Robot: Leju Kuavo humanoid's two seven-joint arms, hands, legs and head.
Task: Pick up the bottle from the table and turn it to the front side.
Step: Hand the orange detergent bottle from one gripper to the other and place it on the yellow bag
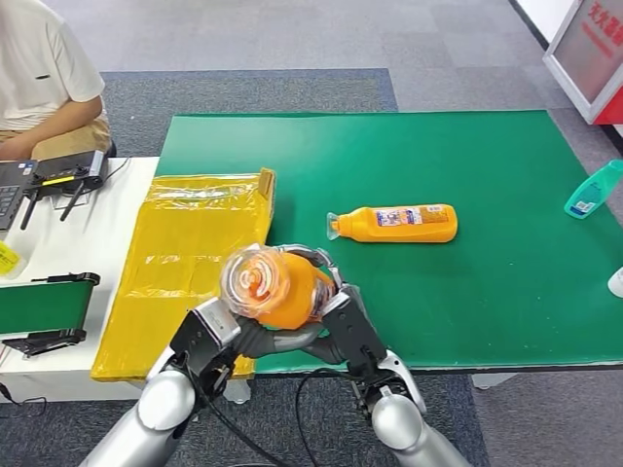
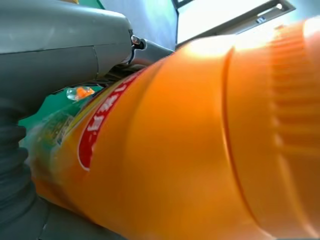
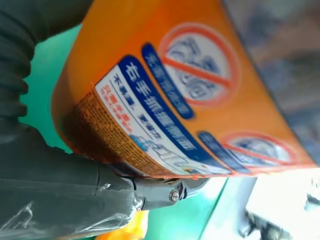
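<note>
Together the left hand (image 1: 220, 331) and right hand (image 1: 342, 311) grip the orange bottle (image 1: 282, 287) above the near edge of the green table (image 1: 477, 292), its long axis running away from the robot, clear cap end toward the head camera.

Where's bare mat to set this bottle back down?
Bare green mat lies in front of the lying orange bottle, and behind it toward the far edge. Crowded: the yellow bag on the left, the teal bottle on the right.
</note>
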